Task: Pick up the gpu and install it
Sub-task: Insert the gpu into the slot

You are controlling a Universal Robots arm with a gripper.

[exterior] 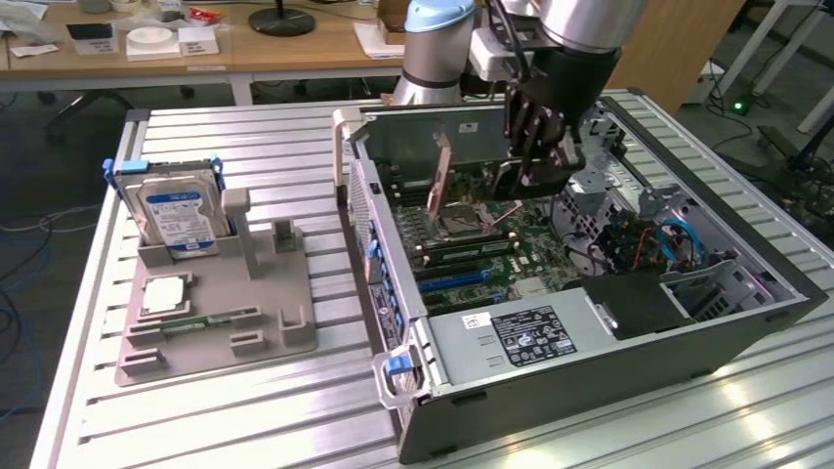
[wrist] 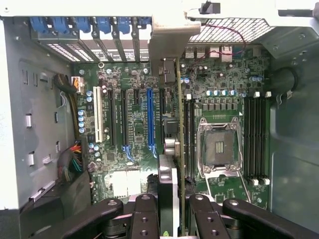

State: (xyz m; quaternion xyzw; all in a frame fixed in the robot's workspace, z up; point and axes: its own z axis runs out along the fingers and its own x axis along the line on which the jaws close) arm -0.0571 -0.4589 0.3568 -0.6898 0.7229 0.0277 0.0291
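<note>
My gripper [exterior: 528, 176] hangs inside the open computer case [exterior: 391, 293], shut on the gpu [exterior: 443, 171]. The card stands on edge above the motherboard [exterior: 521, 254], and its silver end bracket faces the case's rear wall. In the wrist view the gpu [wrist: 172, 149] appears edge-on between my black fingers [wrist: 144, 219]: a thin green board with a black cooler on one face and the bracket [wrist: 169, 35] at its far end. It lines up between the blue expansion slot [wrist: 150, 117] and the CPU socket [wrist: 219, 147]. Whether its lower edge touches a slot I cannot tell.
On the exterior view's left, a grey holder [exterior: 215, 322] carries a hard drive [exterior: 176, 215], a CPU chip [exterior: 167, 293] and a memory stick [exterior: 209, 320]. Inside the case, the power supply [exterior: 521, 337], drive cage [exterior: 704, 293] and cables [exterior: 651, 244] crowd the space around the motherboard.
</note>
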